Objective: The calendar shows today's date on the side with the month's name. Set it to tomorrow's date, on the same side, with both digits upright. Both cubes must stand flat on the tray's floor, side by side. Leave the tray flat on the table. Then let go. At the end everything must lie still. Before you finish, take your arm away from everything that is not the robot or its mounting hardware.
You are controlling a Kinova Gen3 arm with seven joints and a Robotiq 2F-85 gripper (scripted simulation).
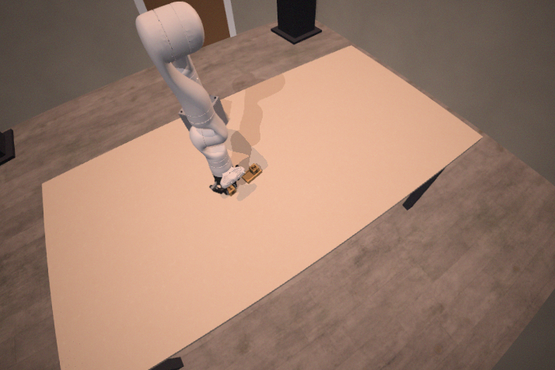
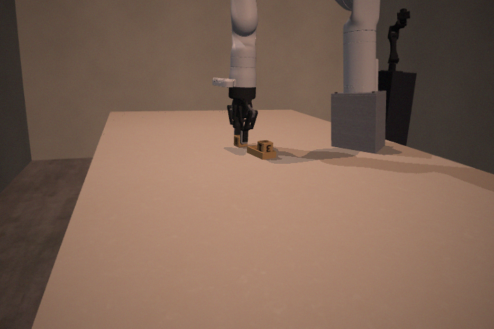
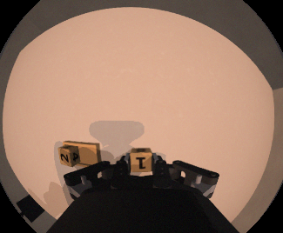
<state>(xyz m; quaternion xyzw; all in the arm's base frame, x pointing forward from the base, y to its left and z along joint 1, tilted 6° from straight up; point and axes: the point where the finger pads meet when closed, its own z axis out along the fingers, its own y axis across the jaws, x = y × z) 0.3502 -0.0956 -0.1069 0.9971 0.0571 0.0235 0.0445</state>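
My gripper (image 1: 228,187) (image 2: 241,139) (image 3: 141,158) points down and is shut on a wooden cube (image 1: 232,190) (image 2: 236,141) (image 3: 141,163), one finger on each side. Its face toward the wrist camera shows a 1, upside down in that view. This cube is at table height beside the tray; a small gap under it cannot be ruled out. The wooden tray (image 1: 247,178) (image 2: 254,151) (image 3: 89,152) lies flat on the table. The other cube (image 1: 254,169) (image 2: 264,146) (image 3: 68,156) stands at one end of the tray. A 2-like digit shows on its top; the other digits are hard to read.
The pale table top (image 1: 313,132) (image 2: 239,237) (image 3: 134,78) surrounds the tray and gripper. The arm's grey base block (image 2: 358,121) stands on the far side of the tray from the open part of the table. The tray's other end, nearer my gripper, holds no cube.
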